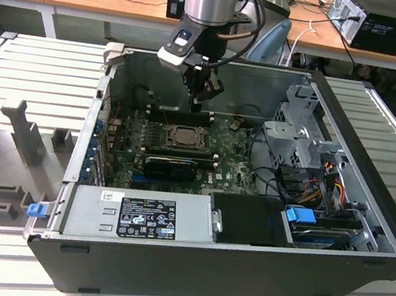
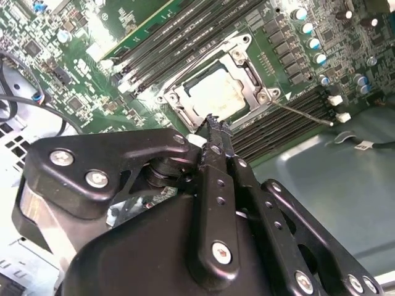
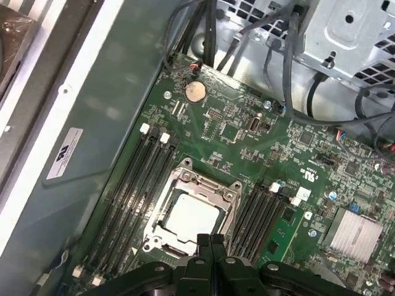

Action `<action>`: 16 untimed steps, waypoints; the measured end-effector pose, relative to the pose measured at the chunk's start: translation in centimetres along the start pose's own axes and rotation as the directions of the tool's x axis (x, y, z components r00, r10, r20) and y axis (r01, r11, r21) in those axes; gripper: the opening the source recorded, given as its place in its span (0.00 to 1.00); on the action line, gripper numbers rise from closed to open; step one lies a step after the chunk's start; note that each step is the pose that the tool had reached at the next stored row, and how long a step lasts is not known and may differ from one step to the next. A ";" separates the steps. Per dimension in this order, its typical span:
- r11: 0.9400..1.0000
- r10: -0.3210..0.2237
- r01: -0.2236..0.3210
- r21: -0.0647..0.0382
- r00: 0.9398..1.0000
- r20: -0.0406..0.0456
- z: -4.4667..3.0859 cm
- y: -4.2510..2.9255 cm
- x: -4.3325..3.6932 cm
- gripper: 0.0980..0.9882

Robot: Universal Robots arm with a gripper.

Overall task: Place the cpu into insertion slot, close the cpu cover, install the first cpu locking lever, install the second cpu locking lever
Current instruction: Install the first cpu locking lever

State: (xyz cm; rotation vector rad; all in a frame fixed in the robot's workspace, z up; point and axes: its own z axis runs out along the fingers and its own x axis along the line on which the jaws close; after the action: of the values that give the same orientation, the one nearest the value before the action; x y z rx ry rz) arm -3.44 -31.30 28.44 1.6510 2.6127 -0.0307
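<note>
Your claw (image 1: 199,103), pinched narrow and empty, hangs at twelve o'clock from the cpu (image 1: 183,136) in the exterior view; the cpu cover (image 3: 207,184) lies closed.

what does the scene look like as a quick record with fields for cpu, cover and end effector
cpu: seated in the insertion slot, pale face up
cpu cover: lying flat around the cpu
end effector: shut, nothing seen in it, near the slot's edge
lever: thin rod sticking out beside the slot
setting: green motherboard in an open computer case
</note>
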 end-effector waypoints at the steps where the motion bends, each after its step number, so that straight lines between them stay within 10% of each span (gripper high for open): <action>1: 1.000 -0.014 0.014 -0.001 1.000 0.000 0.00 0.00 0.00 0.01; 16: 0.982 -0.187 0.187 -0.010 0.982 -0.001 0.00 0.00 0.00 0.01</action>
State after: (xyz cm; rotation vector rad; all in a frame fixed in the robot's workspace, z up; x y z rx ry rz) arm -3.44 -31.30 28.44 1.3976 2.7548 -0.0232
